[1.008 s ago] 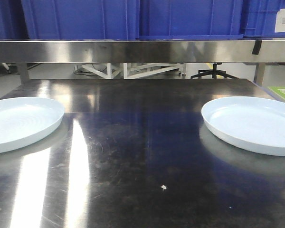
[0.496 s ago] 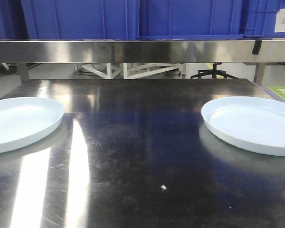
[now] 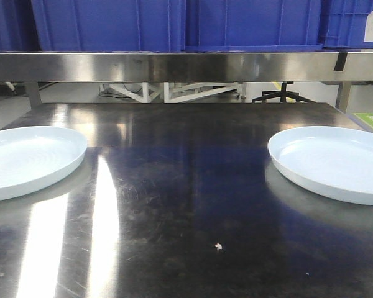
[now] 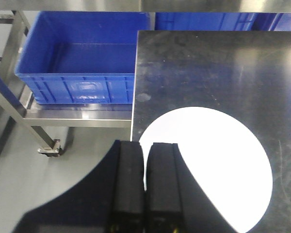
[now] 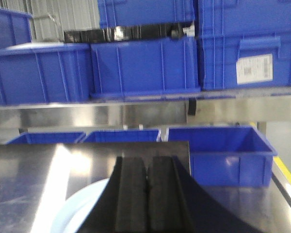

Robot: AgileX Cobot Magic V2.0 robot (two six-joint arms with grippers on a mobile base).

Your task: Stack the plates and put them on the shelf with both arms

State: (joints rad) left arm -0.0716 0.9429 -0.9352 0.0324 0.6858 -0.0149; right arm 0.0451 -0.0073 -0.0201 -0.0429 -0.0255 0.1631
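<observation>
Two pale blue-white plates lie apart on the dark steel table [image 3: 186, 186]. The left plate [image 3: 28, 160] is at the table's left edge, the right plate [image 3: 336, 162] at its right edge. No gripper shows in the front view. In the left wrist view my left gripper [image 4: 145, 145] is shut and empty, above the near-left rim of the left plate [image 4: 218, 170], which looks washed-out white. In the right wrist view my right gripper [image 5: 147, 160] is shut and empty, above the right plate [image 5: 82, 208], whose rim shows low at the left of the fingers.
A steel shelf [image 3: 186, 65] spans the back of the table, with blue crates [image 3: 112, 25] on top. An open blue crate [image 4: 77, 68] sits on a low steel rack left of the table. More blue crates [image 5: 223, 150] stand right of the table and on the shelf.
The front view has shifted slightly: both plates and the table marks sit a little further right than before. The plates have not moved on the table.
</observation>
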